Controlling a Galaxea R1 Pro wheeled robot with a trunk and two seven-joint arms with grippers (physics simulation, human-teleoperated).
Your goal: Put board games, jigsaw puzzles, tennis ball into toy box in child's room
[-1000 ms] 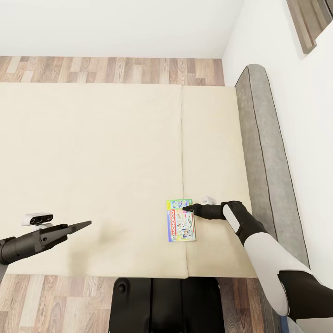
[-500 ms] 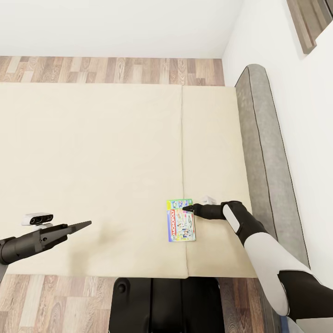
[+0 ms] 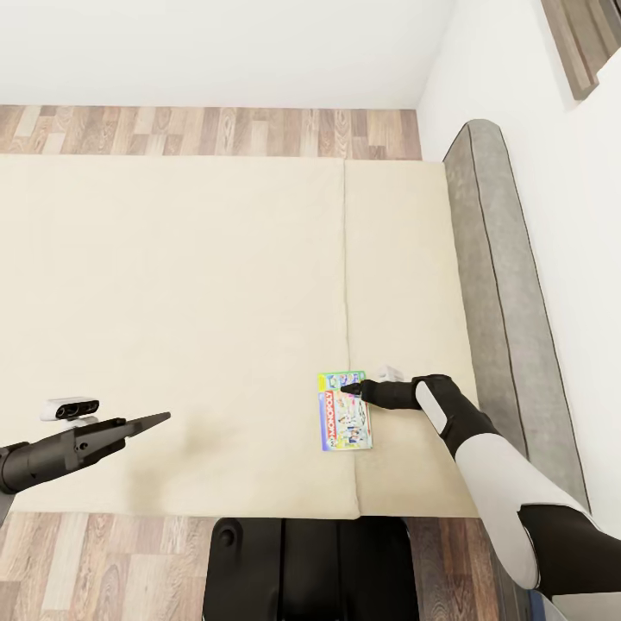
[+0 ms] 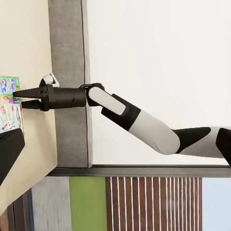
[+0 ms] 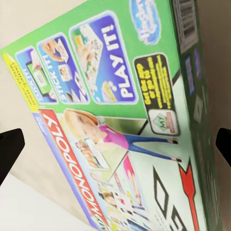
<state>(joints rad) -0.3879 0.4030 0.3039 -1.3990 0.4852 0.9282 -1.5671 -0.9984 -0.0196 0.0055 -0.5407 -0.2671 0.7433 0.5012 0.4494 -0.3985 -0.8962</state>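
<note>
A green board game (image 3: 346, 423) with a red strip lies flat on the beige bed (image 3: 172, 293), near its front edge by the mattress seam. My right gripper (image 3: 348, 390) reaches in from the right and hovers low over the box's far end, open. In the right wrist view the lid (image 5: 120, 120) lies between the two spread fingertips (image 5: 9, 151), with my right gripper (image 5: 115, 144) midway above it. The left wrist view shows that gripper (image 4: 18, 96) side-on at the game's (image 4: 8, 103) edge. My left gripper (image 3: 159, 420) hangs open and holds nothing over the mattress at the left.
The dark grey headboard (image 3: 500, 293) runs along the bed's right side against a white wall. Wood-plank floor (image 3: 216, 131) shows beyond the bed and in front of it. My base (image 3: 302, 569) stands at the bed's front edge.
The whole view has shifted slightly, so the camera moved; the bed and game sit a little further right in the picture. Both arms keep their pose.
</note>
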